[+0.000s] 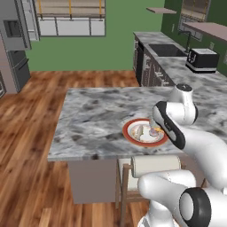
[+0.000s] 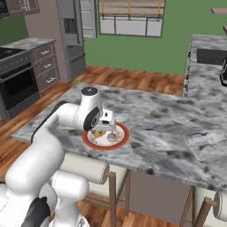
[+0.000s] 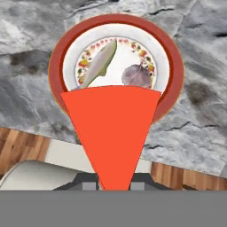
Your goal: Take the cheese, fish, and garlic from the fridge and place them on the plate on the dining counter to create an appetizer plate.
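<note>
My gripper (image 3: 114, 181) is shut on the cheese (image 3: 111, 128), a wedge whose red side faces the hand camera, and holds it just above the near edge of the plate (image 3: 56, 66). On the plate lie the pale slender fish (image 3: 99, 64) and the garlic (image 3: 136, 76) bulb beside it. From the base views, the gripper (image 1: 155, 128) (image 2: 104, 128) hovers low over the red-rimmed plate (image 1: 131, 135) (image 2: 125, 135), near the front edge of the marble dining counter (image 1: 88, 115). A bit of orange cheese (image 2: 99, 132) shows under the hand.
Cushioned stools (image 1: 155, 166) (image 2: 84, 168) stand under the counter's front edge right below the plate. A second marble counter with a sink and toaster (image 1: 201, 60) runs at the back right. The fridge (image 2: 71, 35) and a dark oven (image 2: 15, 84) stand far left.
</note>
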Robot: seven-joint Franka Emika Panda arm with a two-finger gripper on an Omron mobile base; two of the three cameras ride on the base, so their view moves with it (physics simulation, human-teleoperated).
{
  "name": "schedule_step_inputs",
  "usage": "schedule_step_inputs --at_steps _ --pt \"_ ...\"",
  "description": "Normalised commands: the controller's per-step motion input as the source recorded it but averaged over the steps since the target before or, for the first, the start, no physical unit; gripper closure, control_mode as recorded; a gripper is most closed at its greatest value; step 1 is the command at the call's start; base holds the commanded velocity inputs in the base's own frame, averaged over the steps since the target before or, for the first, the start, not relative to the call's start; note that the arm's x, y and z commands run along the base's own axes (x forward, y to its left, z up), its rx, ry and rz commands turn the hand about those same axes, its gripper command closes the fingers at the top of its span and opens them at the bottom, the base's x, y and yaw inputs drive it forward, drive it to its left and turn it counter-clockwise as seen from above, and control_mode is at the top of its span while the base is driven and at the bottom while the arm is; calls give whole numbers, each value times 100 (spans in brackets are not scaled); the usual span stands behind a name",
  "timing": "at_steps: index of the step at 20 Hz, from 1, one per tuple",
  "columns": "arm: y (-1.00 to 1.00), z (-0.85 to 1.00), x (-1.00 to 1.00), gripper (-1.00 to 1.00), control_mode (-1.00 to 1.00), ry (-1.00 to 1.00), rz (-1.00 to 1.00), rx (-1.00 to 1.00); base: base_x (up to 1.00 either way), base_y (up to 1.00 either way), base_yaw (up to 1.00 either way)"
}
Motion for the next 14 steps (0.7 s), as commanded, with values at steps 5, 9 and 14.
schedule_step_inputs --at_steps 5,9,14 --pt "14 -48 24 100 -100 0 0 0 0 0 0" --pt "0 -36 13 100 -100 4 -2 0 0 0 0" --pt "0 -34 8 100 -100 7 -5 0 0 0 0"
